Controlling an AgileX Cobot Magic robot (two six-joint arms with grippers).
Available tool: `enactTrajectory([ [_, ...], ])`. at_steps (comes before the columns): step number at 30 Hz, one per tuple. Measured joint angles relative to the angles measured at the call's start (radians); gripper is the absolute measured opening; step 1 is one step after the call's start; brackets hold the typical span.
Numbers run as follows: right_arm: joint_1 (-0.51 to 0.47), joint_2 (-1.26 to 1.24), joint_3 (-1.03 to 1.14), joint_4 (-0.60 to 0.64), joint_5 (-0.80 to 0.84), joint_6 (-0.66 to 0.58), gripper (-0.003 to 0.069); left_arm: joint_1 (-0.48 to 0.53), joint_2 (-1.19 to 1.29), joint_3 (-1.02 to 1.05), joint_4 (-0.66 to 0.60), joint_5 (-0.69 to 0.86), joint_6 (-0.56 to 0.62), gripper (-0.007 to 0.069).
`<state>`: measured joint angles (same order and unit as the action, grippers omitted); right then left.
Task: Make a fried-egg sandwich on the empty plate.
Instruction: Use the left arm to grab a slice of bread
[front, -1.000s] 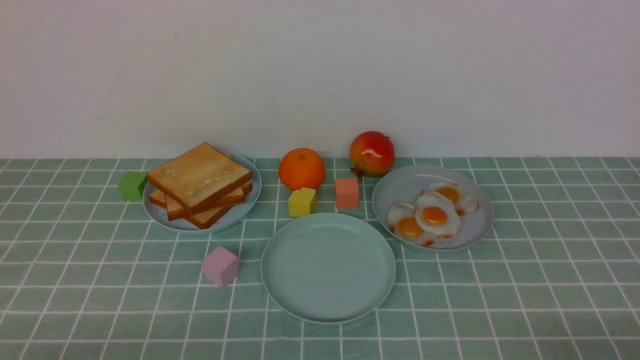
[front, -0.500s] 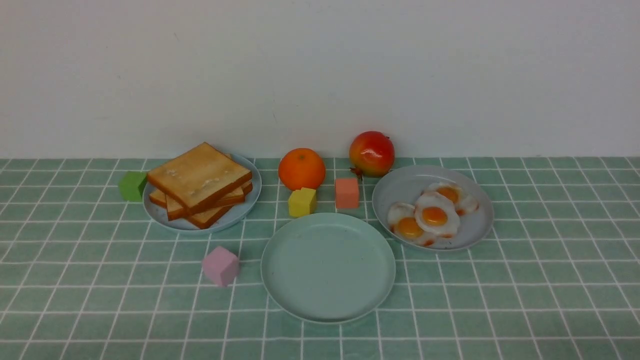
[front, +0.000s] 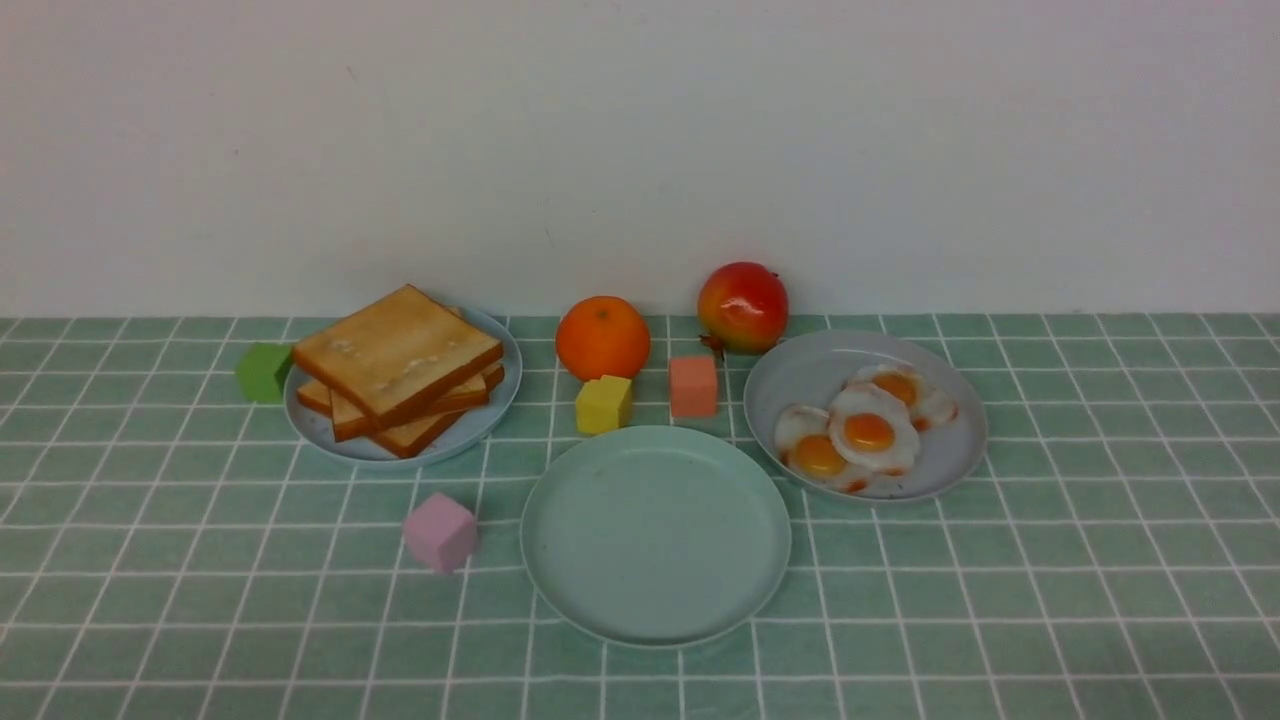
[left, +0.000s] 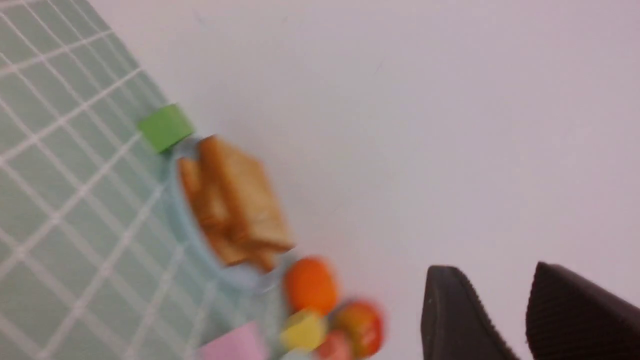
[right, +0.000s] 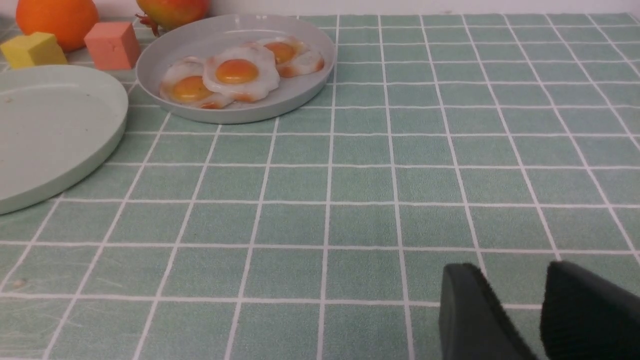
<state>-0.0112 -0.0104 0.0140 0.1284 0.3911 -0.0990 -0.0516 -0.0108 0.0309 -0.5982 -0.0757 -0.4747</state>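
The empty mint-green plate sits at the front centre of the table. Several golden toast slices are stacked on a pale blue plate at the back left. Three toy fried eggs lie on a grey plate at the back right. No sandwich is assembled. Neither gripper shows in the front view. My left gripper is open and empty, in the air, with the blurred toast far ahead. My right gripper is open and empty, low over the tablecloth, well short of the eggs.
An orange and a red fruit stand by the back wall. A yellow block and a salmon block sit just behind the mint plate. A green block is left of the toast, a pink block left of the mint plate.
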Motion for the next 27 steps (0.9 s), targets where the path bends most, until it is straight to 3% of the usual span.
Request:
enactTrajectory([
  [2, 0.0, 0.0, 0.0, 0.0, 0.0, 0.0, 0.0239, 0.0, 0.0, -0.004, -0.011, 0.006, -0.006, 0.0226],
  [7, 0.0, 0.0, 0.0, 0.0, 0.0, 0.0, 0.0239, 0.0, 0.032, -0.144, 0.085, 0.246, 0.063, 0.0138],
  [11, 0.0, 0.0, 0.0, -0.001, 0.0, 0.0, 0.0239, 0.0, 0.278, -0.436, 0.196, 0.551, 0.281, 0.0036],
  [13, 0.0, 0.0, 0.0, -0.006, -0.003, 0.0, 0.0239, -0.005, 0.344, -0.498, 0.209, 0.616, 0.333, 0.0024],
  [14, 0.0, 0.0, 0.0, -0.015, -0.012, 0.0, 0.0239, -0.04, 0.45, -0.6, 0.229, 0.715, 0.425, 0.001],
  [16, 0.0, 0.0, 0.004, -0.012, -0.025, 0.003, 0.0239, -0.092, 0.528, -0.676, 0.245, 0.777, 0.48, 0.0004],
  [21, 0.0, 0.0, 0.011, 0.239, -0.107, 0.174, 0.0239, -0.247, 0.71, -0.809, 0.284, 0.793, 0.514, 0.0003],
  [22, 0.0, 0.0, 0.011, 0.239, -0.112, 0.181, 0.0239, -0.251, 0.716, -0.809, 0.284, 0.789, 0.514, 0.0003],
  [25, 0.0, 0.0, 0.011, 0.433, -0.208, 0.265, 0.0239, -0.271, 0.831, -0.851, 0.289, 0.769, 0.514, 0.0003],
  [27, 0.0, 0.0, 0.006, 0.472, -0.221, 0.267, 0.0239, -0.272, 0.888, -0.881, 0.305, 0.792, 0.514, 0.0003],
])
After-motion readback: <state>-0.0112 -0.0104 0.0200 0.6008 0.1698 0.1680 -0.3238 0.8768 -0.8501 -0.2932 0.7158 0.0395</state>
